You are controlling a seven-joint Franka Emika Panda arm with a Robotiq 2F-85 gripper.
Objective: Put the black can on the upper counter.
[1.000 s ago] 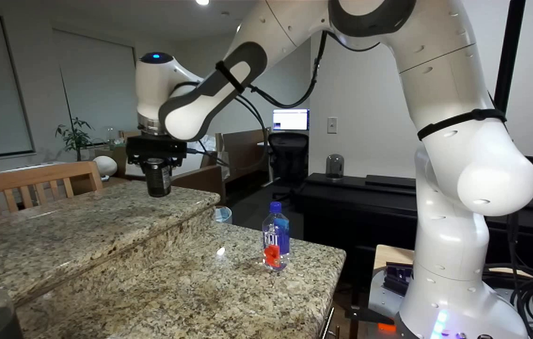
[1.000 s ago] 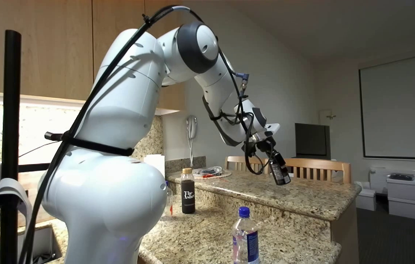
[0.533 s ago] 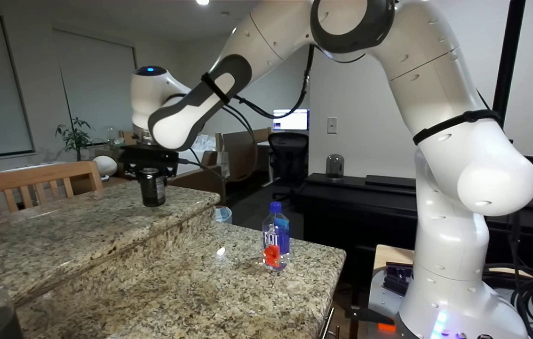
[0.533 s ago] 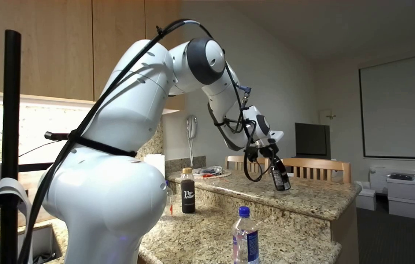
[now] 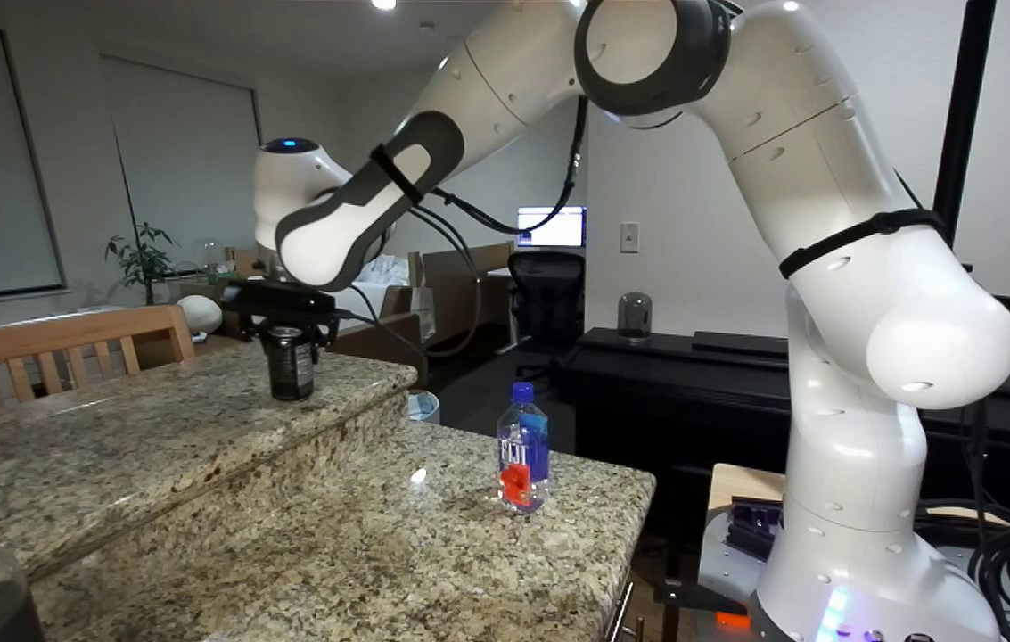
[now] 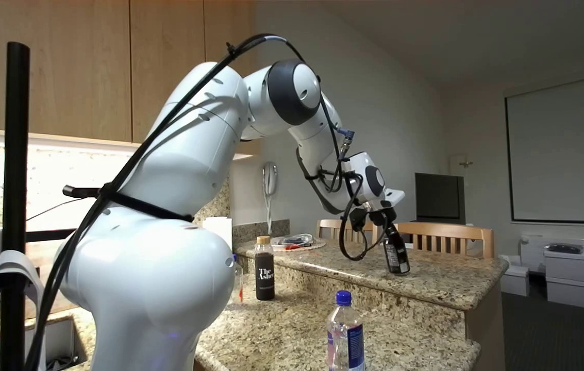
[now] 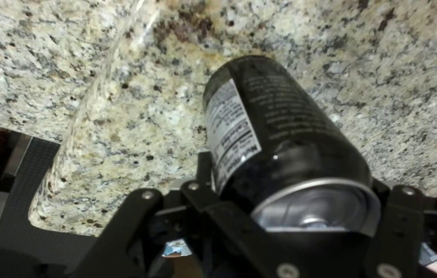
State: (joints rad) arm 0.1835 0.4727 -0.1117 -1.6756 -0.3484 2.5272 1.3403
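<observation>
At speckled upper counter [image 5: 157, 426], black can [image 5: 291, 370]; chairs [image 6: 446, 229]

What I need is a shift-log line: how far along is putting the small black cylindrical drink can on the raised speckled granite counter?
Done: the black can is over the raised counter; whether its base touches is unclear. In hand: the black two-fingered gripper grips it from both sides, and it leans in an exterior view. Left, probably: settling it upright, letting go, backing away.
</observation>
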